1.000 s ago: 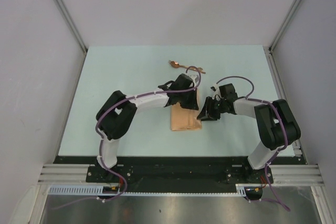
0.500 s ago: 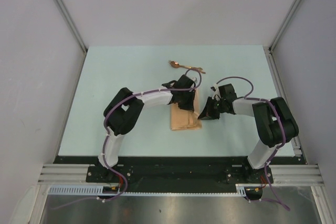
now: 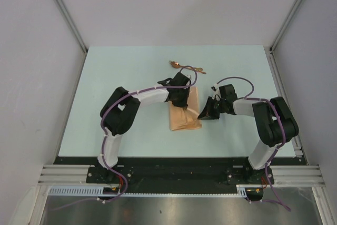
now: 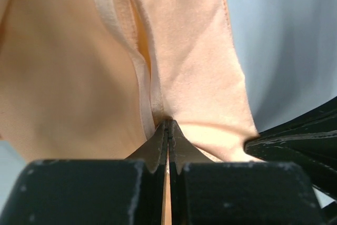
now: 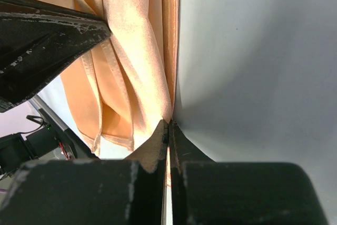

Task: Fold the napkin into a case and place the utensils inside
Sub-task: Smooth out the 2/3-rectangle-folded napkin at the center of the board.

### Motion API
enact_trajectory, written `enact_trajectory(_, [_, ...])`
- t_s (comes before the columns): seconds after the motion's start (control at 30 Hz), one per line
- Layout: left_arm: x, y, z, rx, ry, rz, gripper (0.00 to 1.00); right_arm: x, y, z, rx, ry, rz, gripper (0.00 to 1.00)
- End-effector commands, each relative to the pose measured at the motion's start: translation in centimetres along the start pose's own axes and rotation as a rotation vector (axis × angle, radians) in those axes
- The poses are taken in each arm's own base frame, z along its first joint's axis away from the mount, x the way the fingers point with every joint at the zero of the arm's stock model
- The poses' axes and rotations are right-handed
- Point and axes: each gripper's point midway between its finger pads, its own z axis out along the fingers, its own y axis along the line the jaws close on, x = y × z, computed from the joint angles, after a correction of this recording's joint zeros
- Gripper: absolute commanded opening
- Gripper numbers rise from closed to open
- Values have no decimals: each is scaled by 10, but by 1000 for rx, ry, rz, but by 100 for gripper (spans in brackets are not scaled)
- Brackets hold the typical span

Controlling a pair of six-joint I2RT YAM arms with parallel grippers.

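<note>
Pale matte table [image 3: 105, 88] carries one soft peach napkin [image 3: 184, 119], folded in hemmed layers near its middle and pinched by both the left gripper [image 4: 167, 130] and the right gripper [image 5: 167, 129], with thin shiny copper utensils [image 3: 185, 67], too small to count, nearer the far edge.

Top external: high, behind the arm bases [image 3: 108, 169] at frame bottom, looking down on the whole table [image 3: 116, 72]. Wrist cams: each sights along its own fingers [image 4: 156, 148], very close up. All three views share the napkin [image 3: 185, 118].
</note>
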Motion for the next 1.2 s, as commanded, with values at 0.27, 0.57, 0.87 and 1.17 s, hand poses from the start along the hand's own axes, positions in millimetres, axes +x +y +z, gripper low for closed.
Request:
enact_trajectory(0.27, [6,18,-32,-15,-8,35,0,1,-20,5,85,-6,-15,0])
enact_trajectory(0.57, [-28,-27,-84,155,-118,19,32,-10,4,-3,106,-12,-110,19])
enact_trajectory(0.87, [-4,18,-124,59,-182,-70,24,-7,32,-34,184,-120,-195,55])
enact_trajectory(1.17, [45,64,-99,20,-139,-258,18,51,85,-11,35,-252,-267,0])
